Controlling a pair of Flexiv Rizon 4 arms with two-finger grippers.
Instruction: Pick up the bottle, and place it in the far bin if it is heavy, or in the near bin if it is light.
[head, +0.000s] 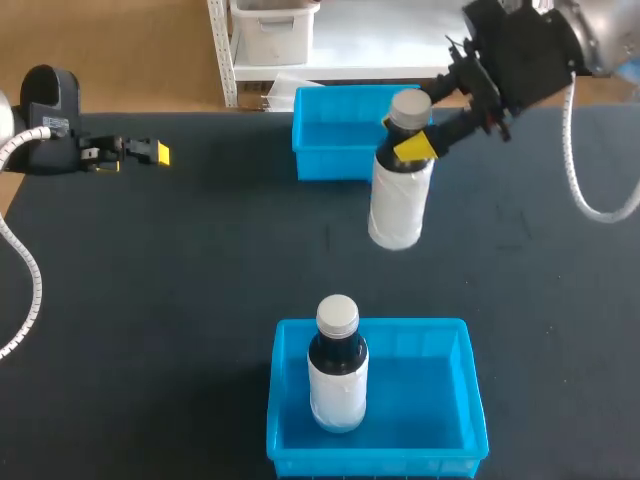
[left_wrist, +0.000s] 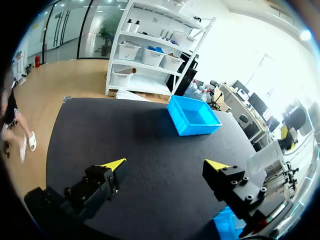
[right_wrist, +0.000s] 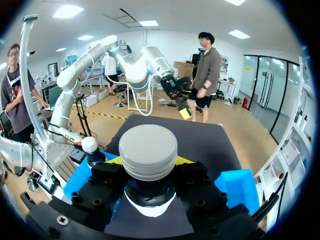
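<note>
Right claw (head: 402, 135) pinches the bottle (head: 400, 205) aloft beside the far bin (head: 330, 165), lifted but not yet placed; left claw (left_wrist: 167, 164) sits spread.

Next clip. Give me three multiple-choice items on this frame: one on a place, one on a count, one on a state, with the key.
1. Where is the standing bottle that no arm holds?
A. in the near bin
B. lying on its side outside any bin
C. on a shelf

2. How many blue bins show in the head view?
A. one
B. two
C. three

3. What state is the right end effector in?
A. open and empty
B. shut on the held bottle
C. out of view

Key:
1 A: its base sits inside the near bin's walls.
2 B: only the near bin and the far bin show.
3 B: the right wrist view shows its fingers on two sides of the held bottle's neck, just under the grey cap.
</note>
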